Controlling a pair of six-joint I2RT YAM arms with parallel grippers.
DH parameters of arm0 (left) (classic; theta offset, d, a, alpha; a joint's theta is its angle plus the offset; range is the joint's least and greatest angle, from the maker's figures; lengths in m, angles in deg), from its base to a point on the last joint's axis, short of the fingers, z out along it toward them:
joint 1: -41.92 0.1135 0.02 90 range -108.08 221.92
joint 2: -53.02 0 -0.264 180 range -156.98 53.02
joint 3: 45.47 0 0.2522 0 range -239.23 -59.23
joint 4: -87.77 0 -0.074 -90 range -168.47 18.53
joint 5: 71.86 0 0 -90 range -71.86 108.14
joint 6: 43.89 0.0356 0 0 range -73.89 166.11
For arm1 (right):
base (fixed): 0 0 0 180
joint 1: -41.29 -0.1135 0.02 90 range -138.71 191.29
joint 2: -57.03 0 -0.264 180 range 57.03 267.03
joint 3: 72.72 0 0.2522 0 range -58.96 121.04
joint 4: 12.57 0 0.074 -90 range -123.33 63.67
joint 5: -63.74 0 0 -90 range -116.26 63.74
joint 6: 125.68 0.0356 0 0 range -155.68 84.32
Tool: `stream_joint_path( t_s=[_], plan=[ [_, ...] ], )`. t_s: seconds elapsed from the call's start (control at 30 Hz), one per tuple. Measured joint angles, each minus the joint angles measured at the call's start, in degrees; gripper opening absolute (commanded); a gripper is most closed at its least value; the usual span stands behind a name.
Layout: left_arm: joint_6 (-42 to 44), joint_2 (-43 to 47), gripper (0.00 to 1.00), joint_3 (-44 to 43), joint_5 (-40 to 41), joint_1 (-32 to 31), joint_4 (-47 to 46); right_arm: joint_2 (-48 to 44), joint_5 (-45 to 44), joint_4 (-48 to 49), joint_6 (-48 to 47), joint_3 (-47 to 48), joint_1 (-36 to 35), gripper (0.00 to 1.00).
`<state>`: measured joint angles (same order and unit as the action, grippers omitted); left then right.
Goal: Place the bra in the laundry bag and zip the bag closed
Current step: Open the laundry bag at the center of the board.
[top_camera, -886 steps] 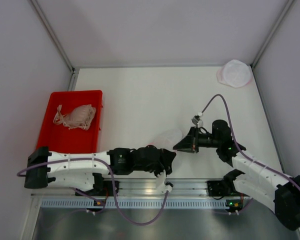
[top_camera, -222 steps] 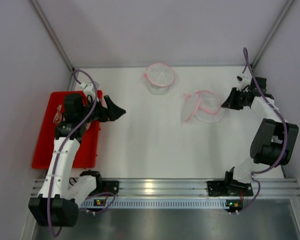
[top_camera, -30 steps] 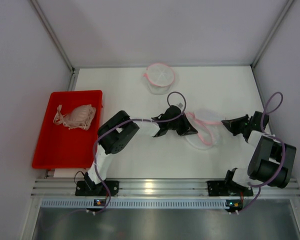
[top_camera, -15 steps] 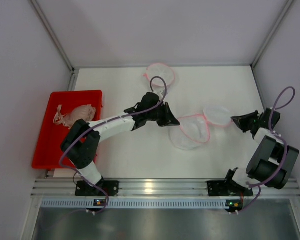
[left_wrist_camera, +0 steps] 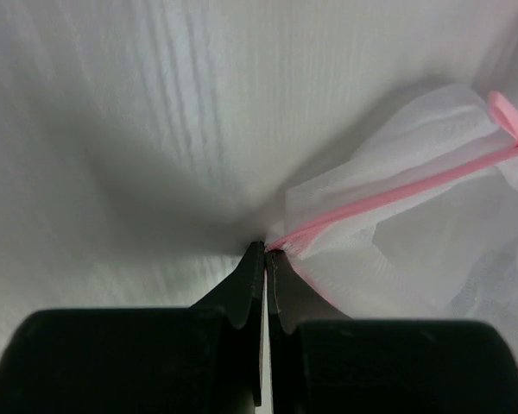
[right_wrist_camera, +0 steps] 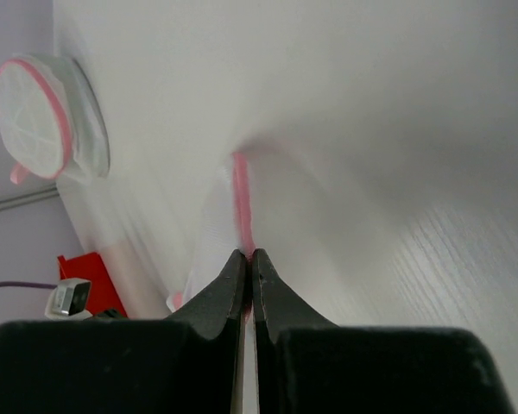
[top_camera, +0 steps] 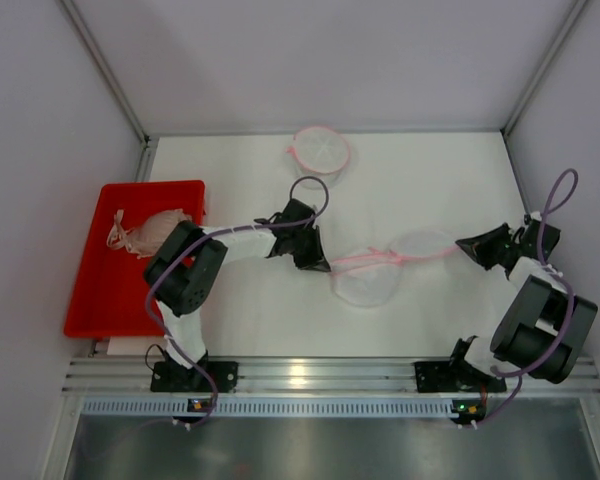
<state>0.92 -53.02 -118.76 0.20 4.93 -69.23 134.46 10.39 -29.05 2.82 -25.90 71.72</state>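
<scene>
Far on my left a red tray [top_camera: 130,290] sits at the table's [top_camera: 250,330] edge, and the bra [top_camera: 150,232] lies bunched in its far end, well apart from both of my grippers and not in any bag.

Moving in from there, my left arm reaches across the table toward the middle. My left gripper [top_camera: 320,262] is low over the surface with its fingers pressed together. The left wrist view shows the tips pinching the pink-trimmed edge of the laundry bag [top_camera: 365,285] right at its corner.

Beyond that gripper, at the back of the table, a second round mesh bag [top_camera: 320,152] with a pink rim stands by itself, touched by nothing.

The laundry bag lies in the middle of the table, thin white mesh. Its pink trim is drawn out in a line from my left gripper to my right one.

On the right, my right gripper [top_camera: 462,247] points back toward the middle. Its fingers are closed too, nipping the pink trim at the bag's other end, as the right wrist view shows.
</scene>
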Motion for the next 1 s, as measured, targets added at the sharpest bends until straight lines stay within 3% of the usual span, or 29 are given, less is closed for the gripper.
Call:
stream_joint_path(
  t_s=[0.37,0.6,0.7,0.73,0.77,0.83,0.9,1.0],
  plan=[
    [4.4,-14.5,0.0,-21.2,3.3,-1.3,-2.7,5.4,-2.3,8.2,0.1,5.3,0.1,0.0],
    [7.6,-13.9,0.0,-21.4,3.8,-1.1,-8.5,5.4,-1.7,11.9,-2.5,10.1,0.1,0.01],
    [8.3,-10.1,0.06,-14.6,2.9,-1.1,-11.1,3.1,-0.3,10.5,-5.9,9.5,0.0,0.21],
    [8.4,-8.8,0.1,-12.3,2.5,-1.2,-11.6,1.8,0.2,9.9,-7.5,8.9,0.0,0.44],
    [8.5,-7.4,0.34,-10.0,2.2,-1.2,-12.0,0.5,0.6,9.2,-8.8,8.0,0.1,0.56],
    [8.7,-4.9,0.54,-5.8,1.5,-1.2,-13.1,-2.3,0.9,7.5,-12.7,6.1,0.0,0.79],
    [8.6,-2.8,0.67,-2.8,0.7,-1.2,-13.7,-4.8,0.9,4.5,-16.2,4.6,0.1,0.85],
    [8.8,0.4,0.77,-0.7,-0.5,-1.2,-13.7,-8.7,1.0,-0.7,-20.6,3.7,0.1,0.96]
  ],
)
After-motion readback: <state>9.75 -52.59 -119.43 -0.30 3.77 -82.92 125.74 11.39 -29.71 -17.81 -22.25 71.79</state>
